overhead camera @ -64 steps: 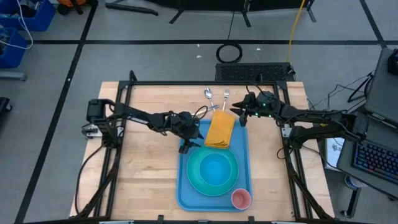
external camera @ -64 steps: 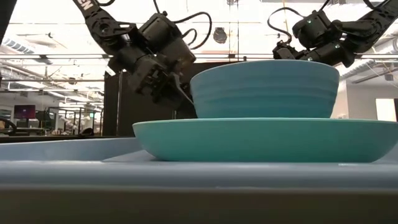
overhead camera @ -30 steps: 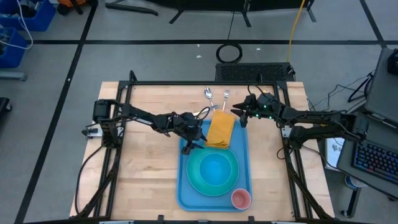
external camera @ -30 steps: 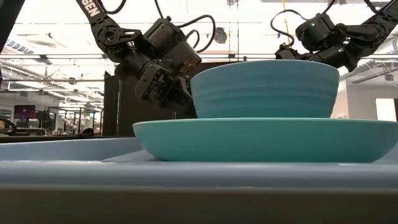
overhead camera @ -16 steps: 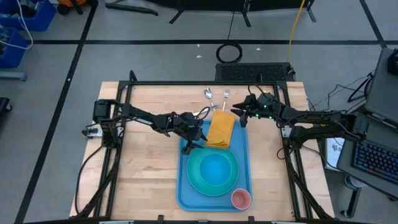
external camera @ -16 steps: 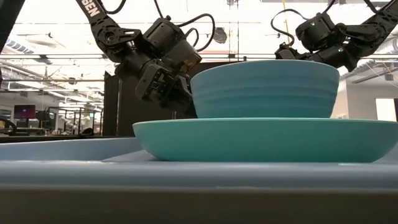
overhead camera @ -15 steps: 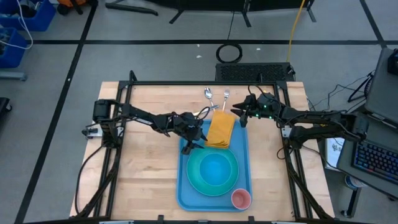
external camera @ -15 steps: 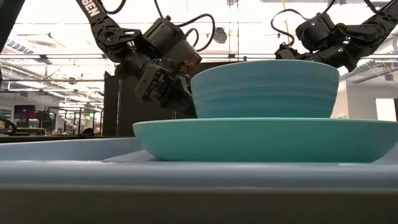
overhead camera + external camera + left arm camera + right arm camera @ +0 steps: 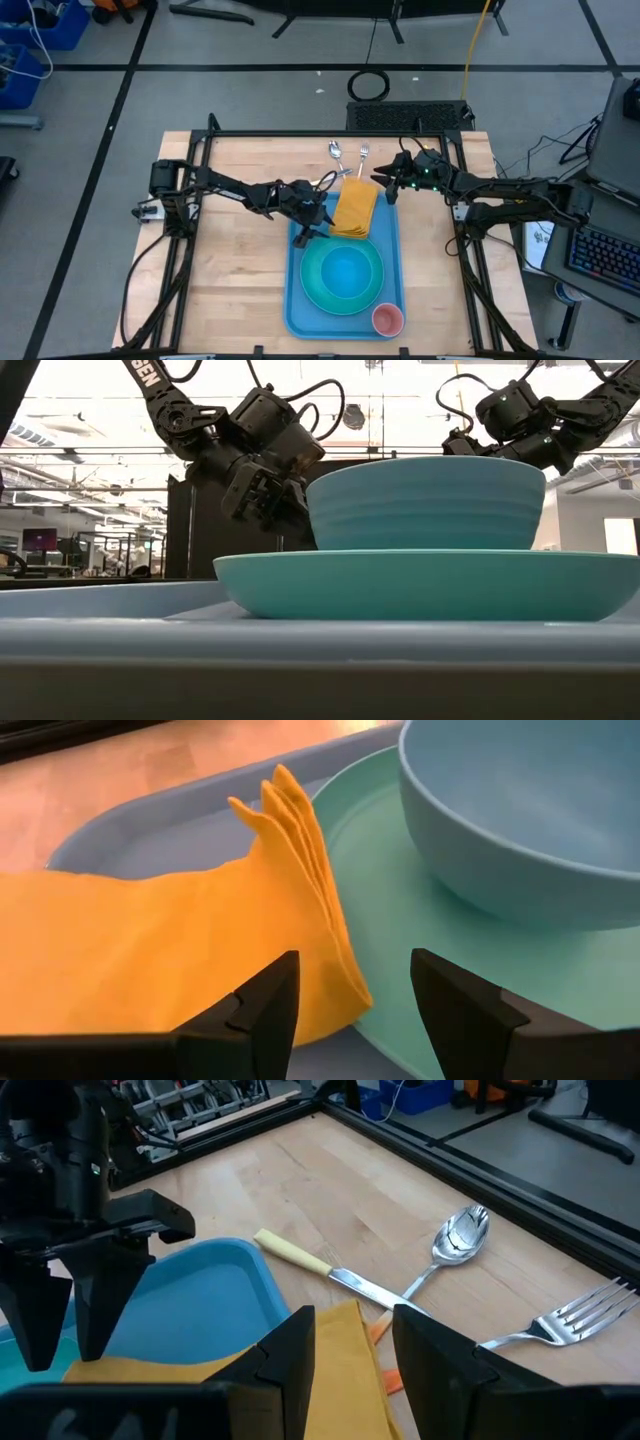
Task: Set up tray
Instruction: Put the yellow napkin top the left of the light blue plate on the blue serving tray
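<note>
Light-blue plastic: one tray (image 9: 296, 300) lies on the wooden table (image 9: 235, 270), under both grippers. It carries one turquoise plate (image 9: 312, 285) with one blue bowl (image 9: 347, 269), one folded yellow napkin (image 9: 354, 210) and one pink cup (image 9: 388, 320). Left gripper (image 9: 350, 1005) hovers open and empty over the napkin's edge beside the plate. Right gripper (image 9: 352, 1345), open and empty, hangs over the napkin's far end; beyond it lie one knife (image 9: 330, 1271), one spoon (image 9: 450, 1245), one fork (image 9: 575, 1318).
</note>
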`<action>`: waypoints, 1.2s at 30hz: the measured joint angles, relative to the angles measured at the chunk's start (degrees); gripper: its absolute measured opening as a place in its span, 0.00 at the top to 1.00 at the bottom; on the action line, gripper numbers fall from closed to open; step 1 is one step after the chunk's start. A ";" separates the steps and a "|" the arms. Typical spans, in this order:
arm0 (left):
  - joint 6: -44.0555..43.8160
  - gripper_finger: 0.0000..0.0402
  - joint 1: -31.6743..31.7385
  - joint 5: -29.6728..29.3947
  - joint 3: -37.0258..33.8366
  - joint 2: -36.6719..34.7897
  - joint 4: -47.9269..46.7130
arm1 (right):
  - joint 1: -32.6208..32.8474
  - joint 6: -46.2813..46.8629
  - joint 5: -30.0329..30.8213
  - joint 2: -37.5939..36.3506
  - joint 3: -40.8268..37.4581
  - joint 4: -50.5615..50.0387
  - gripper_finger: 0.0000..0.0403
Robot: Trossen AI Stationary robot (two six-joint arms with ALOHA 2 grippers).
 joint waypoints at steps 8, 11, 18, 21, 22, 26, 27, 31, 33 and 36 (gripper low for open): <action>-0.19 0.58 -0.02 -0.39 0.00 0.02 0.03 | 0.00 0.00 0.01 0.00 0.00 0.00 0.69; -0.21 0.61 -0.02 -0.38 0.00 0.02 0.09 | 0.00 0.00 0.09 0.00 0.00 0.00 0.69; -0.42 0.62 -0.11 -0.37 0.00 0.02 -0.24 | 0.00 0.00 0.20 0.00 0.00 -0.01 0.69; -0.44 0.62 -0.45 -0.40 -0.01 0.02 -0.43 | 0.00 0.18 0.20 0.00 0.00 0.00 0.69; -0.44 0.62 -0.54 -0.40 -0.02 0.02 -0.48 | 0.00 0.55 0.20 0.00 0.00 0.00 0.69; -0.61 0.62 -0.70 -0.59 -0.02 0.02 -0.57 | 0.00 1.27 0.20 0.00 0.00 -0.01 0.69; -0.61 0.62 -0.67 -0.84 -0.02 0.02 -0.57 | 0.00 1.27 0.21 0.00 0.00 -0.01 0.69; -0.57 0.62 -0.66 -0.85 -0.02 0.53 0.49 | 0.00 1.27 0.21 0.00 0.00 -0.02 0.69; -0.81 0.62 -0.66 -0.77 0.00 1.87 1.87 | 0.01 1.27 0.21 0.00 0.00 -0.02 0.69; -2.47 0.62 -0.57 0.61 1.51 4.55 1.74 | 0.00 1.27 0.22 0.00 0.00 -0.02 0.69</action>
